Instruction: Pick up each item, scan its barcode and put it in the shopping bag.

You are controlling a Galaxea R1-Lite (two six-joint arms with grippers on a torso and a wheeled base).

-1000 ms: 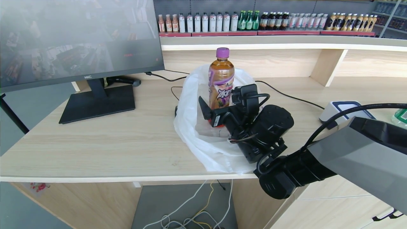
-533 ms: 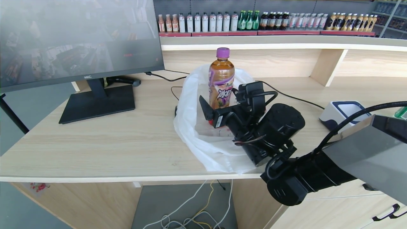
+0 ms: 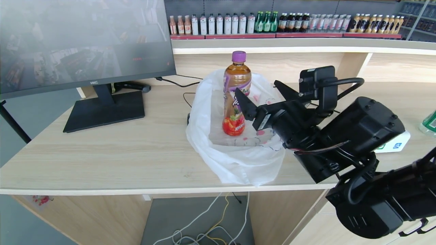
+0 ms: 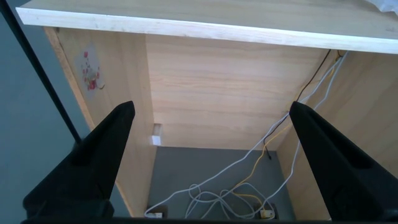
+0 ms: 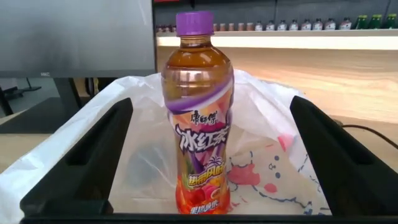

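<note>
A tea bottle (image 3: 235,92) with a purple cap and an orange-red label stands upright inside the white plastic shopping bag (image 3: 235,163) on the wooden counter (image 3: 102,156). My right gripper (image 3: 256,86) hangs open just right of the bottle, level with its middle and clear of it. In the right wrist view the bottle (image 5: 198,118) stands a little ahead between the two black fingers (image 5: 93,162), with the bag (image 5: 273,106) spread around it. My left gripper (image 4: 211,109) is open and holds nothing, low in front of the counter, facing the cabinet space below the tabletop.
A monitor (image 3: 85,41) on a black stand (image 3: 105,109) fills the counter's left. A white scanner box (image 3: 395,144) sits at the right, partly behind my right arm, with a green bottle (image 3: 430,123) beyond it. Cables (image 4: 242,186) hang under the counter. Drink shelves line the back.
My right gripper, which was around the bottle's lower part in the bag, has drawn back to the right and upward. The bottle stays standing in the bag.
</note>
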